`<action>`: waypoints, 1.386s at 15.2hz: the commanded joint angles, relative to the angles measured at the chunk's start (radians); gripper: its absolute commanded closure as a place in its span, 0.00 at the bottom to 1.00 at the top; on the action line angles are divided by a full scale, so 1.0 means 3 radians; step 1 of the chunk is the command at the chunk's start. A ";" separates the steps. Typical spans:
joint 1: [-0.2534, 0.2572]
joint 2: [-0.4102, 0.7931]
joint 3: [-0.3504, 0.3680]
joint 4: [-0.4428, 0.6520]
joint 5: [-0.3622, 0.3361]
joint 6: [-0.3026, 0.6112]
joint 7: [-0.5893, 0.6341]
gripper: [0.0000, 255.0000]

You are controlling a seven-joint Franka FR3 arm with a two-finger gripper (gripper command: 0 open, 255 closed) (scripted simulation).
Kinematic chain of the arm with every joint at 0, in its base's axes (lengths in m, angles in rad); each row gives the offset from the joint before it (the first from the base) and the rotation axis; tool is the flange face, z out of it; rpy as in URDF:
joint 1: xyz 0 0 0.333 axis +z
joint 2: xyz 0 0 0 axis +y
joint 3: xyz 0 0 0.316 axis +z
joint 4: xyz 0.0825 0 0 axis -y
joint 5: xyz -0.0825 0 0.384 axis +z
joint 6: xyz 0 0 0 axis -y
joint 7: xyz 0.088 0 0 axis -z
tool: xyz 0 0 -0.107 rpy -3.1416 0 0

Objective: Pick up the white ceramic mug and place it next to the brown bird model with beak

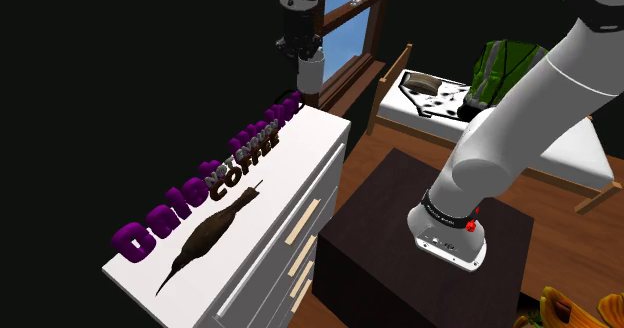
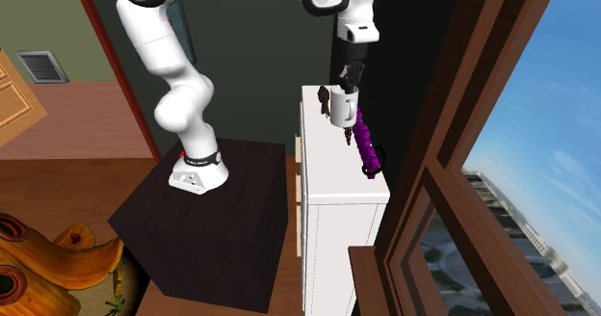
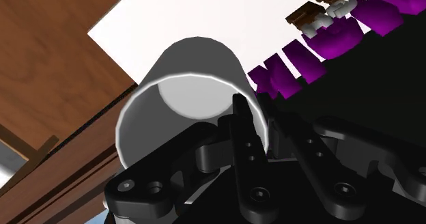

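Over at the shoulder view's left, the brown bird [image 1: 210, 234] lies flat on the white bench [image 1: 305, 161], just beside some big purple lettering [image 1: 150, 226]. Further right, up above the bench's far end, the pincer [image 1: 303, 54] has the white mug [image 1: 311, 72] clamped by its rim, one finger down inside it, hanging clear of the top. Mug and bird are well apart. Right of all that sits the dark stand [image 1: 400, 236].

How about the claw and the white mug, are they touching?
Touching. The wrist view shows the claw shut on the mug, with a black finger pressed against the rim's wall.
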 commanded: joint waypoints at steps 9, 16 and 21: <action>0.0333 -0.0277 0.0498 -0.0238 0.0136 -0.0074 0.0769 1.00; 0.0555 -0.0259 0.0882 -0.0173 0.0228 -0.0139 0.1336 1.00; 0.0657 -0.0175 0.1082 -0.0156 0.0248 -0.0081 0.1632 1.00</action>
